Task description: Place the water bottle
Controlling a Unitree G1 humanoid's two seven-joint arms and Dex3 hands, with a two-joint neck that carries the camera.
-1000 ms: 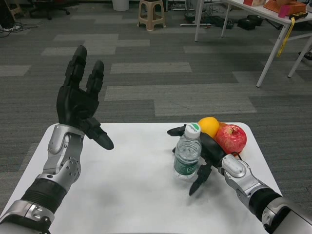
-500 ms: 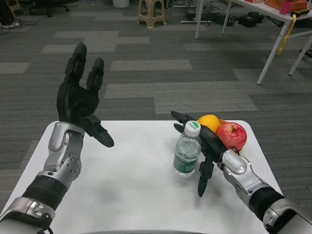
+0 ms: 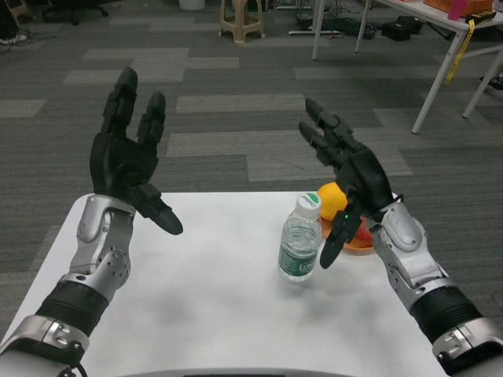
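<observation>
right hand (image 3: 351,174) raised, released, fingers spread | water bottle (image 3: 299,239) upright on table (image 3: 212,298)

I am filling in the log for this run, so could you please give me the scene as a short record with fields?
bottle: upright on the table, capped, not held
right hand: raised above and right of the bottle, fingers apart, holds nothing
left hand: raised over the table's left side, fingers apart, holds nothing
fruit: orange and a red fruit, mostly hidden behind the right hand
task state: bottle stands on the table
</observation>
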